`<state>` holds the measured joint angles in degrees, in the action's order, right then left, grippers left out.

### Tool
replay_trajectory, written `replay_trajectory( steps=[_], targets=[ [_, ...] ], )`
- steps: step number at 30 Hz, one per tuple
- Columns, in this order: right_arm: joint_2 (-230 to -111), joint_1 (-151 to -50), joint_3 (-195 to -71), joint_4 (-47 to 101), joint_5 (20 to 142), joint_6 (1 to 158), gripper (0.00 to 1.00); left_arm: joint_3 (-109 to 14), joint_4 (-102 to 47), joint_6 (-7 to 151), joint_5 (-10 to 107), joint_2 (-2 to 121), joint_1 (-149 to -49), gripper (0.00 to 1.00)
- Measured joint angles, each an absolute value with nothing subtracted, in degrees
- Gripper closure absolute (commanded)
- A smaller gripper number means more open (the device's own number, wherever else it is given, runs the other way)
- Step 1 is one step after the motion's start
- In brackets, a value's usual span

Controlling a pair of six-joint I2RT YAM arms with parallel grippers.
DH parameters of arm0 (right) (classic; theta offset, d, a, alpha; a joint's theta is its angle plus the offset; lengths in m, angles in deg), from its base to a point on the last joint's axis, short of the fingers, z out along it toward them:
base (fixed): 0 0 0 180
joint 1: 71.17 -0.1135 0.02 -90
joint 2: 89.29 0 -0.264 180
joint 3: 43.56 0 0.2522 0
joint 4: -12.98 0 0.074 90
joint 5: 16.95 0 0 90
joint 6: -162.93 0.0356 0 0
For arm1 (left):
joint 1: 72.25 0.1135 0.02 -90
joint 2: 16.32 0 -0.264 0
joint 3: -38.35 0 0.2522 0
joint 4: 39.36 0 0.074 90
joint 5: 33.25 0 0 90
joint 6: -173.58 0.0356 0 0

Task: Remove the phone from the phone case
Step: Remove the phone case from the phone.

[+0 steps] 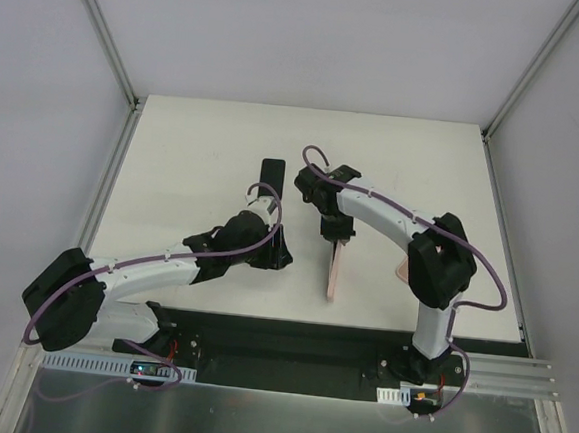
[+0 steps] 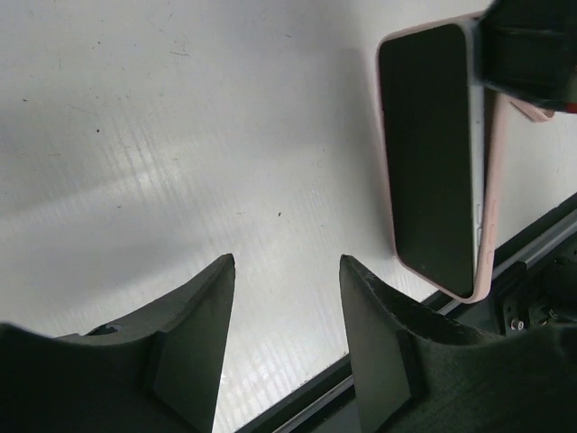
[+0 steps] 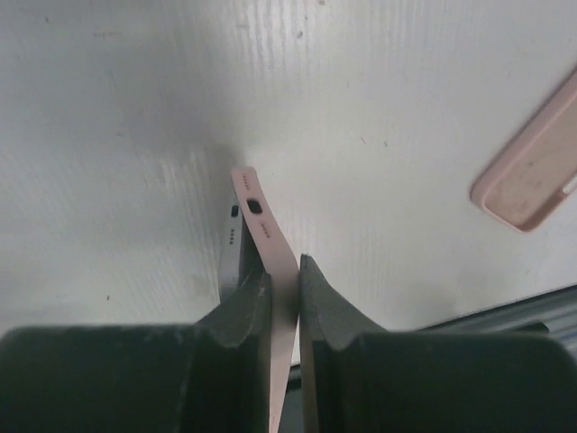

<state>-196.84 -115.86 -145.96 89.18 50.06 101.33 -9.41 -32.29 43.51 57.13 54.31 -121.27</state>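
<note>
The phone (image 2: 427,149), dark screen and silver edge, sits in a pink case (image 2: 491,180) that stands on its long edge on the table. In the top view the case (image 1: 335,272) is a thin pink strip. My right gripper (image 1: 338,230) is shut on the case's upper end. In the right wrist view the gripper (image 3: 284,266) pinches the pink case wall (image 3: 270,239), and the phone's silver edge (image 3: 233,236) gapes away from it on the left. My left gripper (image 1: 273,251) is open and empty just left of the case, as the left wrist view (image 2: 287,263) also shows.
A second pink case (image 3: 530,171) lies flat to the right, partly under the right arm in the top view (image 1: 402,272). A black flat slab (image 1: 271,170) lies farther back on the table. The black base rail (image 2: 505,262) runs along the near edge.
</note>
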Motion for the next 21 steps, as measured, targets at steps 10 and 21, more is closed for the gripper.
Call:
replay_trajectory(
  steps=[10,21],
  targets=[
    [-195.24,-114.11,-137.88,80.06,55.20,100.98,0.99,-11.14,-32.56,42.57,52.19,57.90,-120.87,0.42],
    [-193.49,-112.89,-135.19,74.82,60.82,102.25,0.99,-12.25,-41.69,36.36,44.26,67.93,-120.87,0.37]
  ],
)
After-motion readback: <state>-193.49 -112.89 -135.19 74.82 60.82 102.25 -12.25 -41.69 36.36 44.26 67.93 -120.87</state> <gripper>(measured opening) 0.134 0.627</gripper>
